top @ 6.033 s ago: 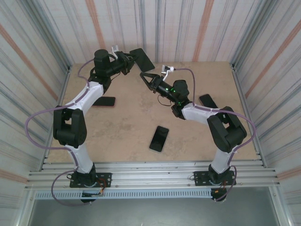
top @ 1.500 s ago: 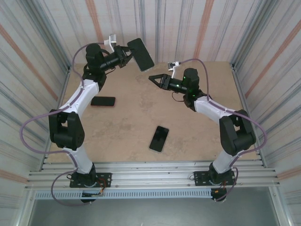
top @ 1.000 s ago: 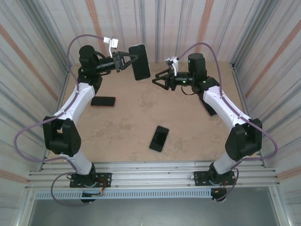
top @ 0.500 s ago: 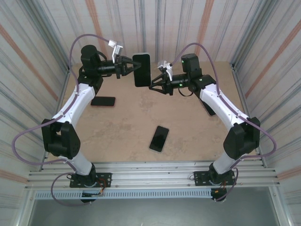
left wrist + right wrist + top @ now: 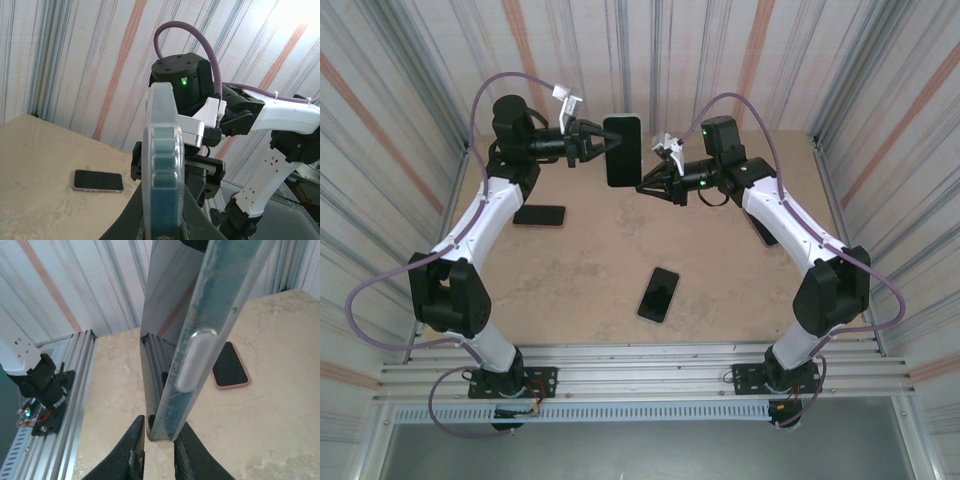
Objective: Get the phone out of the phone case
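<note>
Gripping the phone case [image 5: 622,150], phone [image 5: 164,170] still inside, upright above the table [image 5: 720,290] in my clamped left claw [image 5: 599,146], so my right claw [image 5: 156,434], nipped shut on its lower corner, can pry them apart.

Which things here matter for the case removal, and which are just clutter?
In the job: cased phone, left claw gripping it, right claw pinching its edge.
Lying about: black phone mid-table, pink-cased phone at left, third phone at right.
</note>
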